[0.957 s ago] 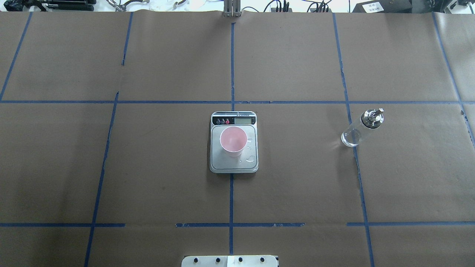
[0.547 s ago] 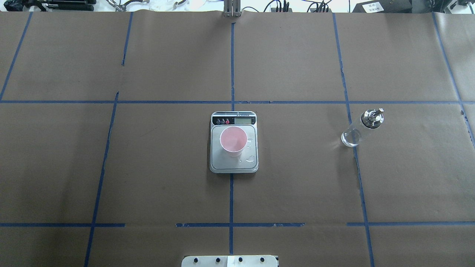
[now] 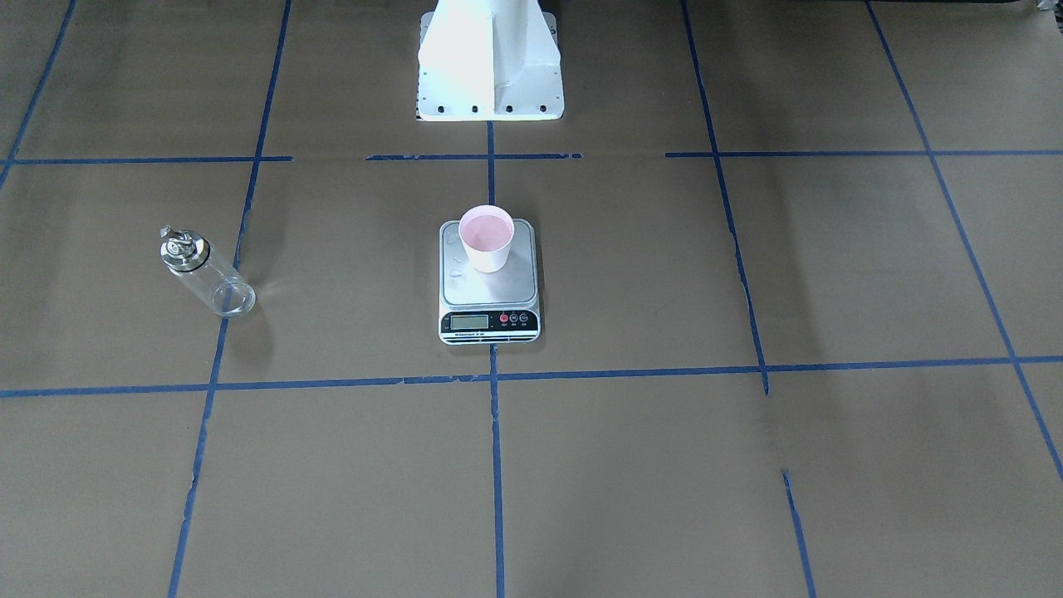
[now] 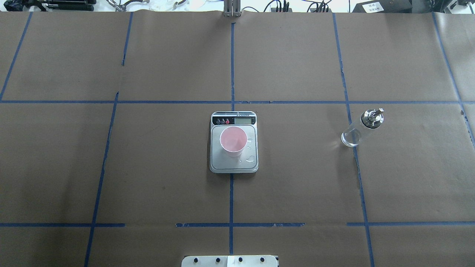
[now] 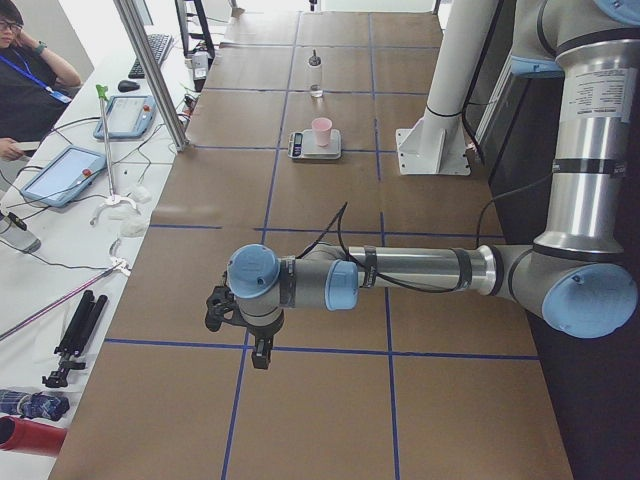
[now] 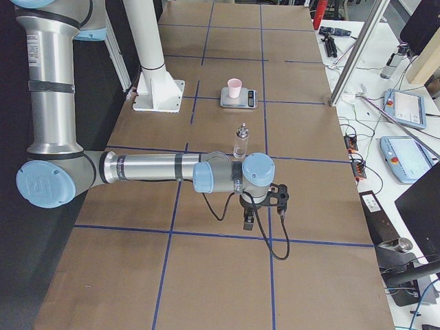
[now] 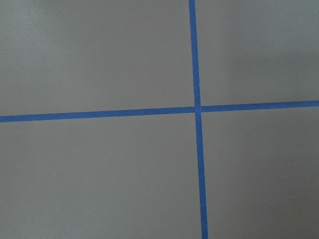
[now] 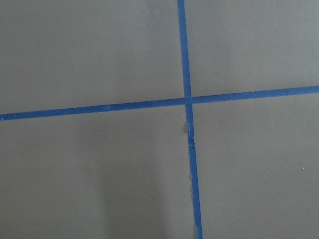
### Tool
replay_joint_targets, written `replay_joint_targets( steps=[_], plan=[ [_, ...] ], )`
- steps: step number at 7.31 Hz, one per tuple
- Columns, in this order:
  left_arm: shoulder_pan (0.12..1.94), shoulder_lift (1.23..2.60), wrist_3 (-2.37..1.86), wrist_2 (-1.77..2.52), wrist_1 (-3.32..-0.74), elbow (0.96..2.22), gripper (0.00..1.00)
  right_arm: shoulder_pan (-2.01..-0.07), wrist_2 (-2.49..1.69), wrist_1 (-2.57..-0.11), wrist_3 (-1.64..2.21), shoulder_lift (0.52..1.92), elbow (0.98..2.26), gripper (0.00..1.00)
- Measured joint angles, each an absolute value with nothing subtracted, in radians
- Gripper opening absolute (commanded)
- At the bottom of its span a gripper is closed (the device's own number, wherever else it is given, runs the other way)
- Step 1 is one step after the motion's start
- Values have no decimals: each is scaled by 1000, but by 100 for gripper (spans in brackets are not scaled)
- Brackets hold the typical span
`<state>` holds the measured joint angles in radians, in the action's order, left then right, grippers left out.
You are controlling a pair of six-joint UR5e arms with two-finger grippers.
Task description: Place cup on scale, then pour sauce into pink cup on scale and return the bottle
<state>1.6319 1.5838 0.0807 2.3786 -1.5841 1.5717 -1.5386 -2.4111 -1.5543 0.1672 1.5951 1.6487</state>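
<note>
Low in the left-side view, left jaws hang over bare tabletop [image 5: 330, 200], well apart from the task things; clenched or released, cannot tell. Same for right jaws, mid-frame in the right-side view. Overhead, frame centre: cup [image 4: 233, 140] upright on scale [image 4: 233, 163], droplets [image 4: 251, 159] beside it on the platform. Right of centre, bottle [image 4: 356, 131] upright on a blue tape line [image 4: 346, 102]. Nothing shifted versus half a second ago.
</note>
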Motion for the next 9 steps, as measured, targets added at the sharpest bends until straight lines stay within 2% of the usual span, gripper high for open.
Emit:
replay_joint_targets(
  steps=[9],
  plan=[
    [1632,1573,94,2378,-1589,1597,100,-1539,-2368,-1553,166,1595,1648,100]
  ],
)
